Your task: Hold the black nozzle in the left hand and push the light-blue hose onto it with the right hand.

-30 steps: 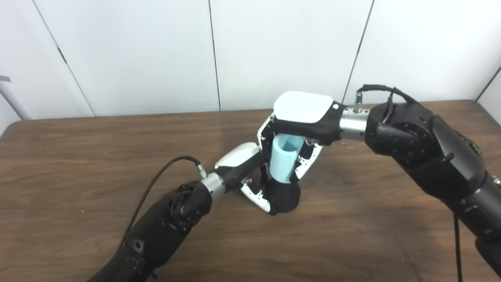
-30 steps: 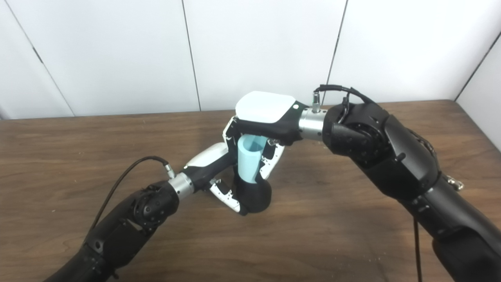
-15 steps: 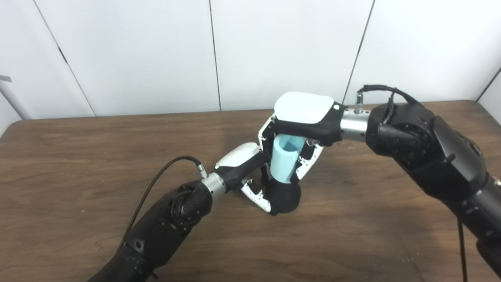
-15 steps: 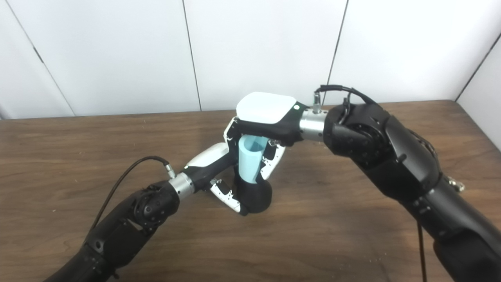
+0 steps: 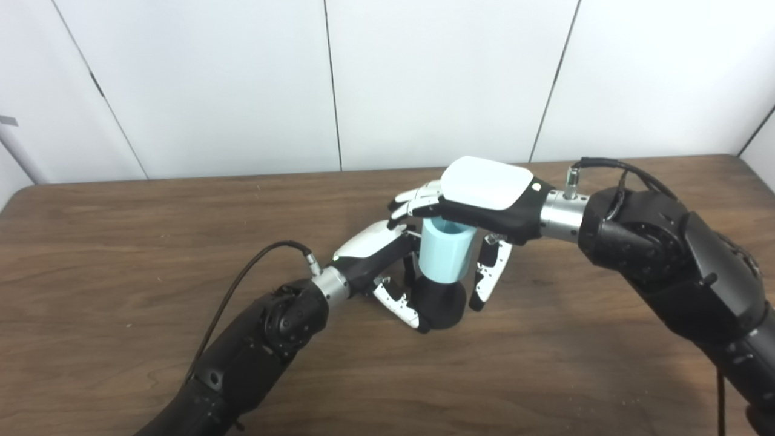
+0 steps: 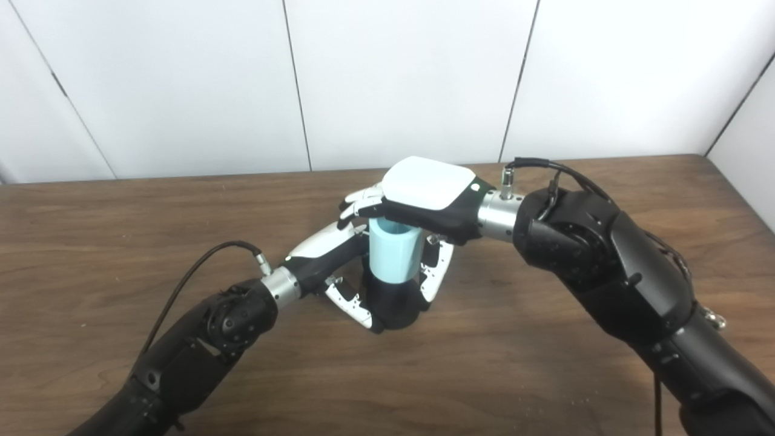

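The light-blue hose (image 5: 445, 258) stands upright, its lower end seated on the black nozzle (image 5: 440, 304), which rests on the table. My left hand (image 5: 380, 261) is shut on the nozzle from the left, white fingers (image 5: 396, 303) curled round its base. My right hand (image 5: 481, 194) hovers flat over the hose's top opening, palm down. Its fingers (image 5: 415, 203) stretch out to the left and its thumb (image 5: 489, 280) hangs down the right side, apart from the hose. Whether the palm touches the hose rim is hidden.
The brown wooden table (image 5: 121, 242) stretches wide on both sides of the hands. White wall panels (image 5: 424, 72) stand right behind its far edge. A black cable (image 5: 242, 278) loops off the left wrist.
My right hand has let go of the hose and spread its fingers over the top. The hose went from tilted to upright and sits about as deep on the nozzle as before. The left hand stayed.
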`<action>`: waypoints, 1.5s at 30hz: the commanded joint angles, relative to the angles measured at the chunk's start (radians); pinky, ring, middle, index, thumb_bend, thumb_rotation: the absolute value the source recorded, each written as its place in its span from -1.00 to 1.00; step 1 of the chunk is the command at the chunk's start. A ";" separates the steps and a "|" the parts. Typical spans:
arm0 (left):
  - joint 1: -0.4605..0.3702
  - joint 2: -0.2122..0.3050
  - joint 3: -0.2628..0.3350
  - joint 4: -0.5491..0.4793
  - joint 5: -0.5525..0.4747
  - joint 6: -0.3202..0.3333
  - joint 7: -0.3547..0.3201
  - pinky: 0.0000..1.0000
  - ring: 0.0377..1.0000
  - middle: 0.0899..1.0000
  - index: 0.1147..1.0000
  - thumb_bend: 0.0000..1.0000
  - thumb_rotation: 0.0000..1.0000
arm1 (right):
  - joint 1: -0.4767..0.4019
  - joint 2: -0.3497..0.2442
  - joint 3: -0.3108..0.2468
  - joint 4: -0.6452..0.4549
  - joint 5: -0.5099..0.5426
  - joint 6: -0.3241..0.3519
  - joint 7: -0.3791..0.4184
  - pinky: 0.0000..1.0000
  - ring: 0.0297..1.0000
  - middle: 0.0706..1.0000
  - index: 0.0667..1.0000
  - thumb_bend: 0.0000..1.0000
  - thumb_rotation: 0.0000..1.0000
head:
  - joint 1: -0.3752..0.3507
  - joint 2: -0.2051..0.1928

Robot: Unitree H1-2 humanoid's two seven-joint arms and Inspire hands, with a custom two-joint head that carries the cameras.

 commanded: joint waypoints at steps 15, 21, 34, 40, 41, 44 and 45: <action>0.065 0.034 -0.047 0.062 0.054 0.035 -0.097 1.00 0.17 -0.12 -0.18 0.05 -1.00 | -0.024 0.037 -0.143 -0.043 0.061 -0.022 -0.046 0.58 0.78 0.87 0.75 0.87 -0.62 | -0.001 0.005; 0.061 0.037 -0.047 0.064 0.054 0.032 -0.098 1.00 0.17 -0.12 -0.18 0.05 -1.00 | -0.013 0.000 -0.165 -0.061 0.148 -0.003 0.011 0.73 0.97 0.98 0.90 0.89 -0.52 | -0.001 0.004; 0.049 0.040 -0.035 0.072 0.040 0.038 -0.104 1.00 0.18 -0.12 -0.18 0.05 -1.00 | 0.082 -0.050 -0.163 -0.144 0.235 0.093 0.093 0.87 1.00 1.00 1.00 0.74 -0.37 | -0.004 0.003; 0.061 0.038 -0.017 0.063 0.025 0.047 -0.100 1.00 0.20 -0.10 -0.18 0.05 -1.00 | 0.122 -0.040 -0.123 -0.135 0.208 0.053 0.091 0.88 1.00 1.00 0.99 0.68 -0.30 | -0.009 0.006; 0.062 0.038 -0.015 0.062 0.023 0.046 -0.101 1.00 0.20 -0.10 -0.19 0.05 -1.00 | 0.123 -0.040 -0.118 -0.133 0.203 0.047 0.089 0.88 1.00 1.00 0.99 0.68 -0.30 | -0.009 0.006; 0.068 0.037 -0.011 0.062 0.025 0.044 -0.100 1.00 0.20 -0.10 -0.19 0.05 -1.00 | 0.135 -0.044 -0.097 -0.123 0.173 0.023 0.079 0.88 1.00 1.00 0.99 0.68 -0.28 | -0.006 0.006; 0.071 0.037 -0.011 0.063 0.026 0.044 -0.100 1.00 0.20 -0.10 -0.19 0.05 -1.00 | 0.140 -0.045 -0.089 -0.118 0.160 0.013 0.075 0.89 1.00 1.00 1.00 0.67 -0.27 | -0.006 0.006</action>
